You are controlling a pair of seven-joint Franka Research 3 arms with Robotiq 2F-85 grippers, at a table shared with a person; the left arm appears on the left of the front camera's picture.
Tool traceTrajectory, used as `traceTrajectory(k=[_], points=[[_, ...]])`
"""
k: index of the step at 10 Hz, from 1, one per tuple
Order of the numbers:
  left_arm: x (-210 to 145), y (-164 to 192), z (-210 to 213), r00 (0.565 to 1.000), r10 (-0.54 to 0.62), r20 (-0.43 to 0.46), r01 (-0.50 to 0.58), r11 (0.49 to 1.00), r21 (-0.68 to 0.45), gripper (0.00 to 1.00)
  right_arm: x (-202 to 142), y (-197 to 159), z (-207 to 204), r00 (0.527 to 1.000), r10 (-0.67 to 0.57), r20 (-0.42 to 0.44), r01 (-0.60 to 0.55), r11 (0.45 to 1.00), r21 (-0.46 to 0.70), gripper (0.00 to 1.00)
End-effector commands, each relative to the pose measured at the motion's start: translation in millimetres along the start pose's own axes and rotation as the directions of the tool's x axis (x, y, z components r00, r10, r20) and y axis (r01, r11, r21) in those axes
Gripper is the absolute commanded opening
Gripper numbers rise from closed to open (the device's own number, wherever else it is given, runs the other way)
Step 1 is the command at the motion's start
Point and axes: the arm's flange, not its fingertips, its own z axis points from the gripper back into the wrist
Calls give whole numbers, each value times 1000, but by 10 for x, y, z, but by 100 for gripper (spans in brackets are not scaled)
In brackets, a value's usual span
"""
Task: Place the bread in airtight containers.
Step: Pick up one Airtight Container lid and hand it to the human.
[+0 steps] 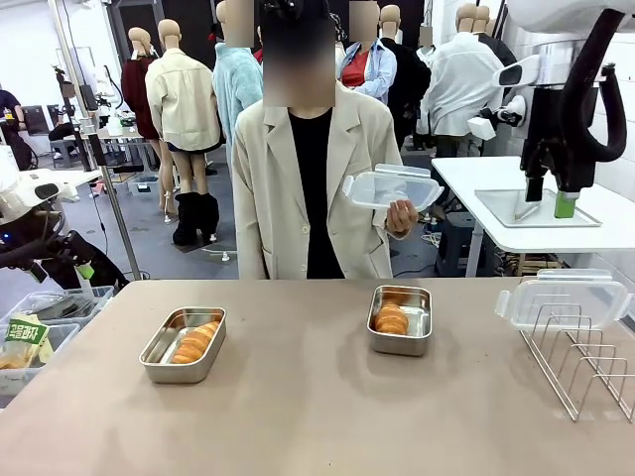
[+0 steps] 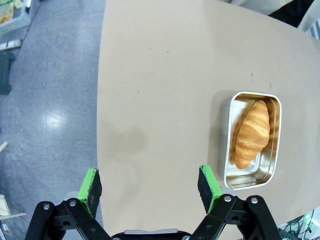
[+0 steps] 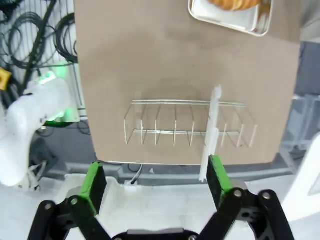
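Two steel airtight containers stand on the table, a left one (image 1: 184, 344) and a right one (image 1: 400, 320), both without lids. Each holds a golden bread roll, one in the left box (image 1: 195, 341) and one in the right box (image 1: 391, 317). A person at the far side holds a clear lid (image 1: 387, 188) in one hand. My left gripper (image 2: 150, 182) hangs open over the table's edge, beside a container (image 2: 252, 95) with its bread (image 2: 252, 134). My right gripper (image 1: 549, 203) is open, high above the wire rack (image 3: 185, 122). The right wrist view also catches a container (image 3: 225, 25) with bread (image 3: 232, 4) at the top edge.
A wire rack (image 1: 585, 362) stands at the table's right end with a second clear lid (image 1: 563, 297) (image 3: 212, 130) upright in it. Plastic bins (image 1: 40, 327) with packets sit off the table's left side. The tan table (image 1: 317, 416) is bare in front.
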Motion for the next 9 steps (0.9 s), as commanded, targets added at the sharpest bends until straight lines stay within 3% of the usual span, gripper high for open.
traceTrajectory(k=[1, 2, 9], points=[[-2, 19, 17, 1000, -2, -2, 2, 1000, 6, 100, -98, 74, -93, 999, -1, 45, 3, 999, -40, 100], [-2, 19, 17, 1000, -2, -2, 2, 1000, 6, 100, 0, 0, 0, 1000, 0, 0, 0, 1000, 0, 100], [-2, 19, 17, 1000, -2, -2, 2, 1000, 6, 100, 0, 0, 0, 1000, 0, 0, 0, 1000, 0, 100]])
